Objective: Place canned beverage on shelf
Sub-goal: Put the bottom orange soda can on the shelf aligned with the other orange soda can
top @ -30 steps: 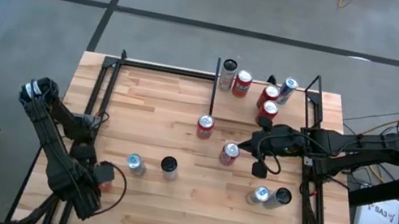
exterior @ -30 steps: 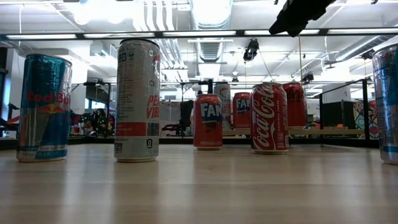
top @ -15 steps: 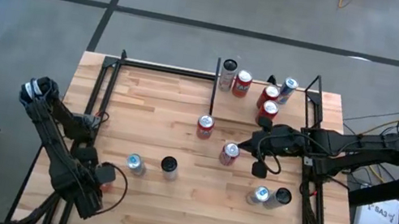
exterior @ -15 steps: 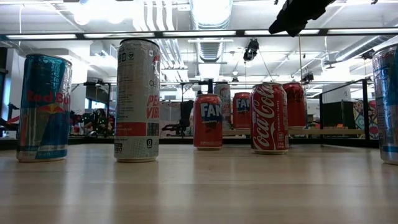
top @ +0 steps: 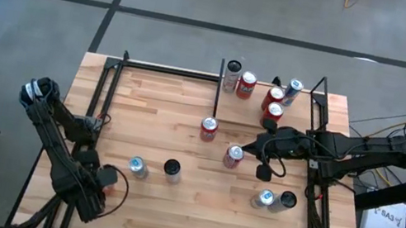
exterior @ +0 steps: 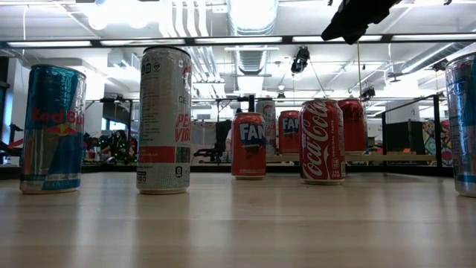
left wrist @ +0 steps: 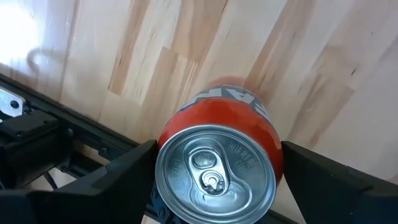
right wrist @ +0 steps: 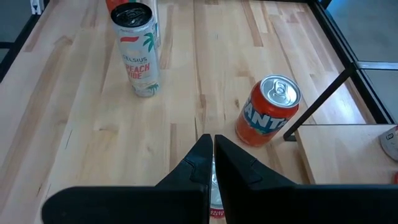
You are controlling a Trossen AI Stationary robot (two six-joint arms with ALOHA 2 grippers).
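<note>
Nearest the front edge, at the lower left of the high view, the left tool (top: pixel 108 184) is clamped on an orange can (top: pixel 111 188). In the left wrist view its two dark fingers (left wrist: pixel 124 177) press against either side of that can (left wrist: pixel 217 165), which stands upright with its pull-tab top facing the camera. I cannot tell whether the can is clear of the table (top: pixel 161 115).

Just beyond, left of centre, a blue-and-silver can (top: pixel 136 168) and a tall dark-topped can (top: pixel 172 167) stand near each other. At the lower right a second blue can (top: pixel 264 198) and a dark-topped one (top: pixel 286 200) stand just beside each other.

At mid-table, right of centre, the right tool (top: pixel 251 149) hangs with its fingers together above a red cola can (top: pixel 233 155). In the right wrist view the shut tips (right wrist: pixel 210 152) cover part of that can's top. Past it stands a Fanta can (top: pixel 208 127), just beside a corner post of the shelf (top: pixel 253 112).

The shelf fills the far right corner, at the upper right of the high view. Five cans stand on it: a silver dark-topped can (top: pixel 231 75), a red can (top: pixel 247 85), two more red ones (top: pixel 274 103) and a blue can (top: pixel 293 90).
</note>
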